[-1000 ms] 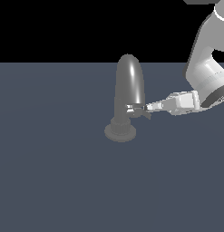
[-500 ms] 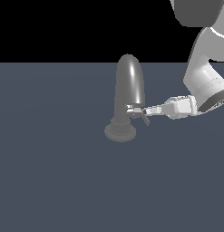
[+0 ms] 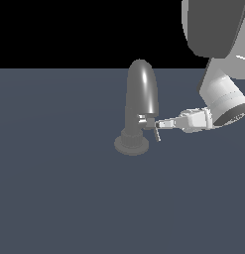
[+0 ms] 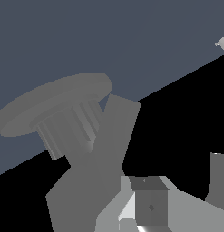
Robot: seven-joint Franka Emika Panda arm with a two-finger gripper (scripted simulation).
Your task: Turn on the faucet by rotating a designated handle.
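The dark-grey faucet (image 3: 141, 94) stands with its arched spout upright on a round stepped base (image 3: 131, 145). The small silver handle (image 3: 146, 120) sticks out of the stem toward the exterior view's right. My gripper (image 3: 156, 126) reaches in from that side and its tips are at the handle's end. The handle's thin lever (image 3: 156, 134) points down, and the jaws look closed. In the wrist view the base (image 4: 54, 106) and the stem (image 4: 109, 145) fill the middle, with a pale block (image 4: 149, 204) and one finger (image 4: 217, 179) close to the lens.
A flat dark blue-grey floor (image 3: 59, 193) surrounds the faucet. My arm's large upper links (image 3: 218, 30) hang over the exterior view's upper right.
The gripper stays at the handle by the stem. The forearm has levelled out, and the upper arm links have swung lower and larger at the exterior view's upper right.
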